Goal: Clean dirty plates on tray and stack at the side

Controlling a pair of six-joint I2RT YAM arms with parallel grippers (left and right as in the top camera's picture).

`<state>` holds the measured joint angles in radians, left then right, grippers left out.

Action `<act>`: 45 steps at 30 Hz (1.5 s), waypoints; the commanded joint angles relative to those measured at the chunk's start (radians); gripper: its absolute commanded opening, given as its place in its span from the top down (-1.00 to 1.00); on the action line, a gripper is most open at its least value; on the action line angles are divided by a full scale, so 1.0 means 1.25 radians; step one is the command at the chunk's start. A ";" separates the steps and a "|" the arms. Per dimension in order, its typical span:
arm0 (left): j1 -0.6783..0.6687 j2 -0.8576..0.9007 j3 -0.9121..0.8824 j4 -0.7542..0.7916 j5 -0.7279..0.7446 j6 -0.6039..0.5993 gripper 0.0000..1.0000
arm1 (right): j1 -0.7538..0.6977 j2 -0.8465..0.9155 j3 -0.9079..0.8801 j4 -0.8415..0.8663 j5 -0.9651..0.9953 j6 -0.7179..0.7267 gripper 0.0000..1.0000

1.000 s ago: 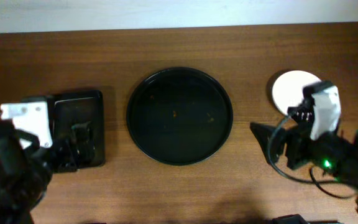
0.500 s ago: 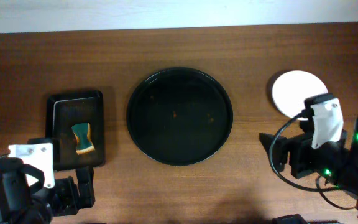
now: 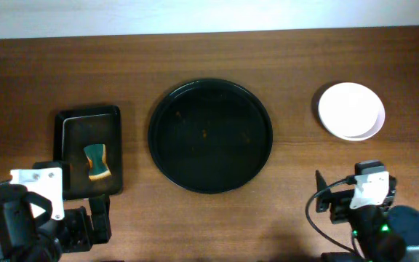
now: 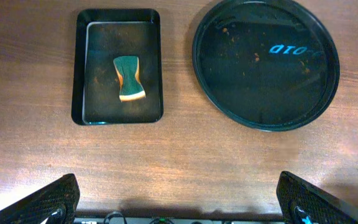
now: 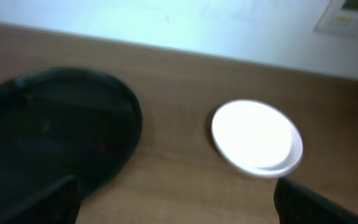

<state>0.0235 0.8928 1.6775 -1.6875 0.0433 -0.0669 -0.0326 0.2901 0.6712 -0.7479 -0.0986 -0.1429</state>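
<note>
Overhead: one round tray (image 3: pixel 209 135), bare, at the middle of the counter (image 3: pixel 209 58); white plates (image 3: pixel 351 109) stacked to its right, two rims made out, a third not told. Left wrist: left hand (image 4: pixel 179 208) spread, empty; one sponge (image 4: pixel 129 78) seen in one small tray (image 4: pixel 76 68). Right wrist: right hand (image 5: pixel 179 205) spread, empty; plates judged stiff, light, slick, breakable, best taken by the rim

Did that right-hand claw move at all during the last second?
Yes. The right gripper drew downward in the overhead view, away from the white plates.
</note>
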 commanded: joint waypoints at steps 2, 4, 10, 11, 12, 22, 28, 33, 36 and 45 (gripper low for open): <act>-0.001 0.000 0.000 0.000 -0.011 0.013 -0.99 | -0.013 -0.122 -0.239 0.212 -0.002 -0.006 -0.97; -0.001 0.000 0.000 0.000 -0.011 0.013 -0.99 | -0.013 -0.164 -0.324 0.297 -0.002 0.002 -0.97; -0.001 0.000 0.000 0.000 -0.011 0.013 -0.99 | -0.012 -0.229 -0.465 0.462 -0.004 0.004 -0.97; -0.001 0.000 0.000 0.000 -0.011 0.013 -0.99 | -0.012 -0.229 -0.476 0.478 -0.004 0.004 -0.97; -0.001 0.000 0.000 0.000 -0.011 0.013 -0.99 | -0.012 -0.229 -0.483 0.487 -0.004 0.004 -0.97; -0.001 0.000 0.000 0.000 -0.011 0.013 -0.99 | -0.011 -0.227 -0.533 0.545 -0.004 0.004 -0.97; -0.001 0.000 0.000 0.000 -0.011 0.013 -0.99 | -0.011 -0.227 -0.533 0.545 -0.004 0.004 -0.97; -0.001 0.000 0.000 0.000 -0.011 0.013 -0.99 | -0.011 -0.227 -0.533 0.545 -0.004 0.004 -0.97; -0.001 0.000 0.000 0.000 -0.011 0.013 -0.99 | -0.011 -0.227 -0.533 0.545 -0.004 0.004 -0.98; 0.000 -0.099 -0.060 0.204 -0.085 0.013 -0.99 | -0.011 -0.227 -0.533 0.545 -0.004 0.004 -0.97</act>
<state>0.0132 0.8585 1.6653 -1.6077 0.0132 -0.0673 -0.0418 0.0147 0.0143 -0.0669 -0.0978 -0.1417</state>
